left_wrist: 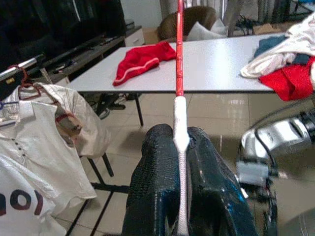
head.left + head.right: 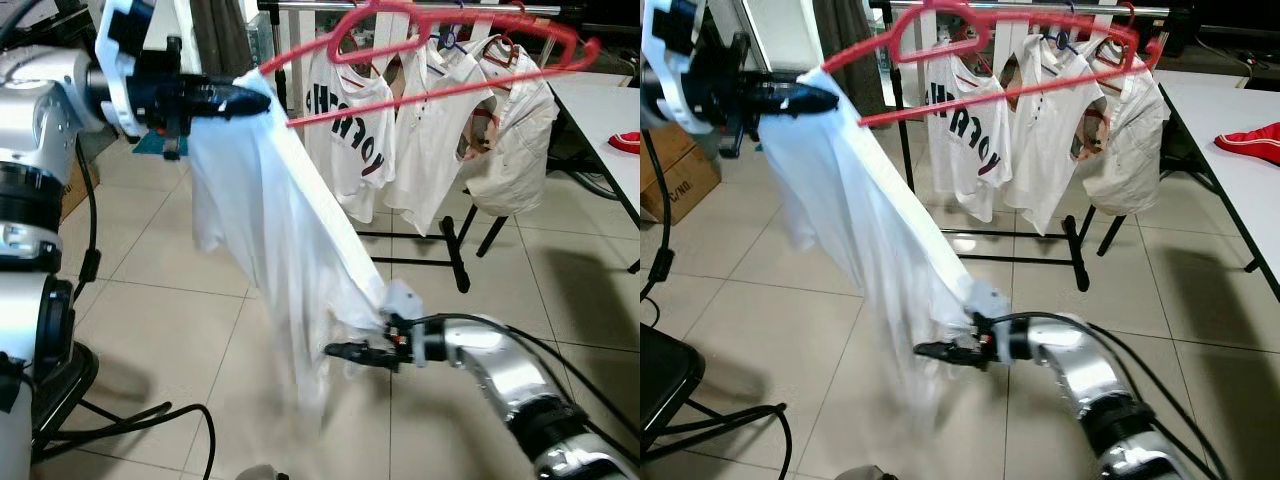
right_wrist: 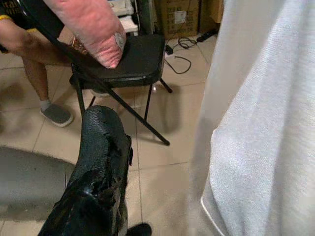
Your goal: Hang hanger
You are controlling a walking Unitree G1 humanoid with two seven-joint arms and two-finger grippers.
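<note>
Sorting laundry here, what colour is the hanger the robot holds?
Red hanger, clearest in the left eye view.

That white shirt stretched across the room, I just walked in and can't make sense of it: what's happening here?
The robot is partway through hanging a white shirt on a red hanger. Its left gripper, raised high, has its jaws shut on one end of the hanger with the shirt's fabric pinched in. The right gripper is low at the far end of the shirt's stretched top edge. The hanger is held up near the clothes rail, where other shirts already hang, but it is not hooked on yet.
</note>
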